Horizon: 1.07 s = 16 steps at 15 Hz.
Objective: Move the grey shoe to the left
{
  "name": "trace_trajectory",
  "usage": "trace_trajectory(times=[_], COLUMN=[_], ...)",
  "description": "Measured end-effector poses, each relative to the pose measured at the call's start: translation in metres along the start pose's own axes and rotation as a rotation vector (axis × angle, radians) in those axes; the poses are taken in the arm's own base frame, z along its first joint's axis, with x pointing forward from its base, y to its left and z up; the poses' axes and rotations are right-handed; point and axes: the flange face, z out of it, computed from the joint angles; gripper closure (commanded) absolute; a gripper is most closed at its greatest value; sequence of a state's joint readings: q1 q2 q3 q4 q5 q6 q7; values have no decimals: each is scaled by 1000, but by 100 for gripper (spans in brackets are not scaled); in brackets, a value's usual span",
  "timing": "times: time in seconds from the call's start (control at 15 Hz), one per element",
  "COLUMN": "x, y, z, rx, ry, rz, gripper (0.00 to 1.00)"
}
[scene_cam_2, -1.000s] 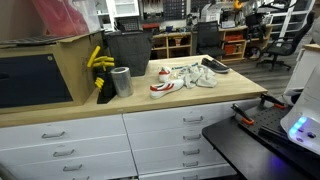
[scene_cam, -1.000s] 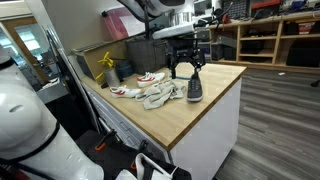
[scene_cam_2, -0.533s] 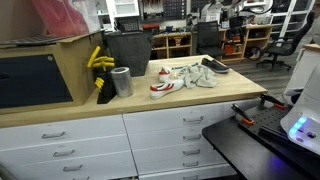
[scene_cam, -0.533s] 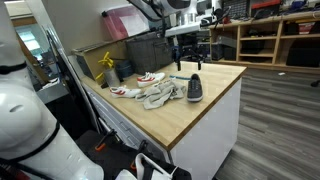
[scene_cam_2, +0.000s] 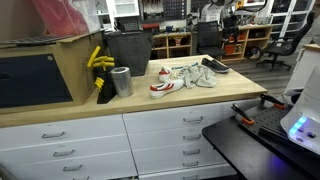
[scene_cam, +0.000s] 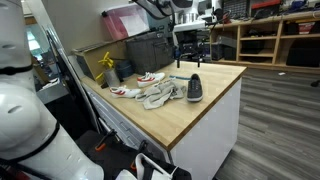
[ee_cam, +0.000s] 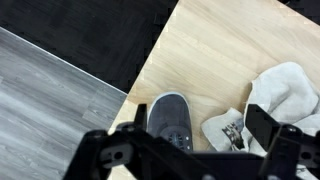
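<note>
The grey shoe point(scene_cam: 194, 89) lies flat on the wooden countertop point(scene_cam: 215, 115) near its far edge. It also shows in the other exterior view point(scene_cam_2: 215, 65) and in the wrist view point(ee_cam: 170, 118), toe pointing away. My gripper point(scene_cam: 193, 52) hangs well above the shoe, open and empty. In the wrist view its two fingers point(ee_cam: 185, 148) are spread wide, with the shoe seen far below between them.
A pale grey cloth lies in a heap beside the grey shoe. Two white sneakers with red stripes point(scene_cam: 150, 77) sit further along the counter. A yellow object point(scene_cam: 105, 63), a grey cup point(scene_cam_2: 121, 81) and a dark bin point(scene_cam_2: 128, 48) stand at the counter's end.
My gripper has moved sideways. The shoe has stayed in place on the counter.
</note>
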<state>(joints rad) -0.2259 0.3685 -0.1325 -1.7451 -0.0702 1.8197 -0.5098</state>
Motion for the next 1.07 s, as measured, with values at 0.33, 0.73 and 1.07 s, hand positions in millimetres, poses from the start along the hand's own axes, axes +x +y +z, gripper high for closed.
trace_trajectory(times=[0.33,0.73,1.07], x=[24,96,143], y=[-7,-33,-45], z=[41,90,70], rx=[17,24,9], ry=[-44,-5,74], rz=[7,64,95], gripper=[0,0,0])
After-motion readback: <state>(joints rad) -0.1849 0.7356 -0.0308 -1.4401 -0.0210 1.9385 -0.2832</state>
